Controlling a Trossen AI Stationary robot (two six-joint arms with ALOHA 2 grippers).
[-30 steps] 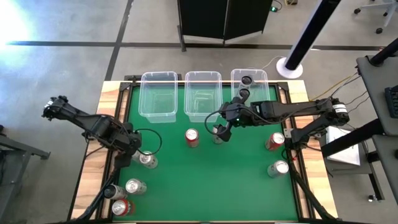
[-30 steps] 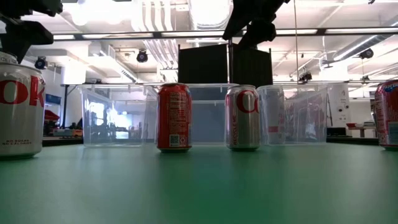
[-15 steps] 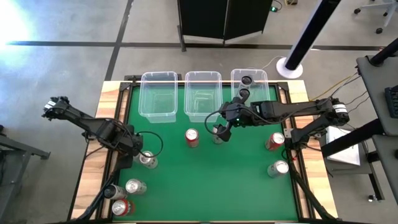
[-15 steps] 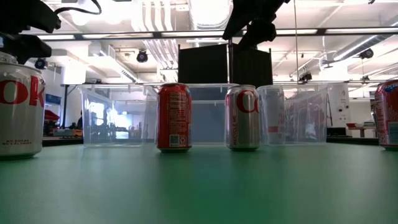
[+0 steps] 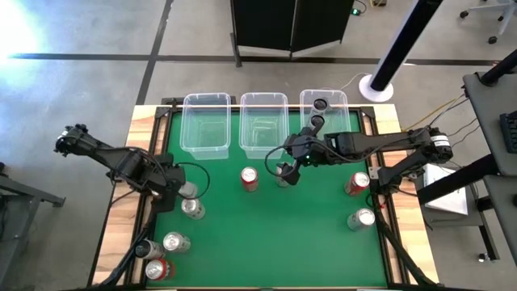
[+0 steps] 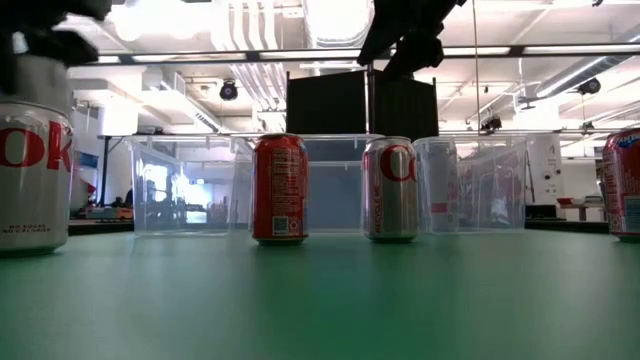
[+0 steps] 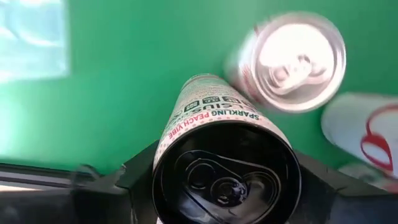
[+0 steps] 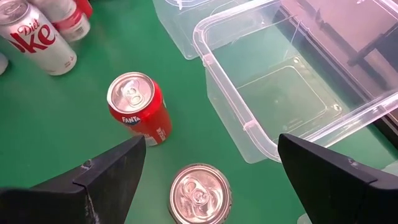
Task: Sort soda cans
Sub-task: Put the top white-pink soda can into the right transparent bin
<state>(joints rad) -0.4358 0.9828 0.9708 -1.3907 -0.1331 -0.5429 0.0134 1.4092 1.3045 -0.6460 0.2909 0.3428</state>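
Observation:
My left gripper (image 5: pixel 179 191) is at the table's left, shut on a white can with a black top (image 7: pixel 214 124). Below it stand a silver can (image 7: pixel 298 59) and a Diet Coke can (image 7: pixel 360 134). My right gripper (image 5: pixel 288 172) hangs open above a silver can (image 8: pixel 199 193) at mid table, one finger on each side and clear of it. A red can (image 8: pixel 140 112) stands next to that silver one. More cans stand at the near left (image 5: pixel 175 241) and right (image 5: pixel 361 218). My left gripper pinches the white can's side wall just under its black top (image 7: pixel 180 155), one finger (image 7: pixel 140 177) on each side. The fingers come from above, pointing down along the can. The can hangs top up, clear of the green mat.
Three clear bins (image 5: pixel 206 121) (image 5: pixel 263 121) (image 5: pixel 325 109) stand in a row at the far edge; the right one holds two dark cans (image 5: pixel 321 103). A red can (image 5: pixel 357 183) stands near the right edge. The middle of the green mat (image 5: pixel 275 234) is free.
My left gripper has risen a little and shifted toward the far edge with the white can, which now shows beside it in the high view. The silver can beneath it has stayed in place. My right gripper has kept still.

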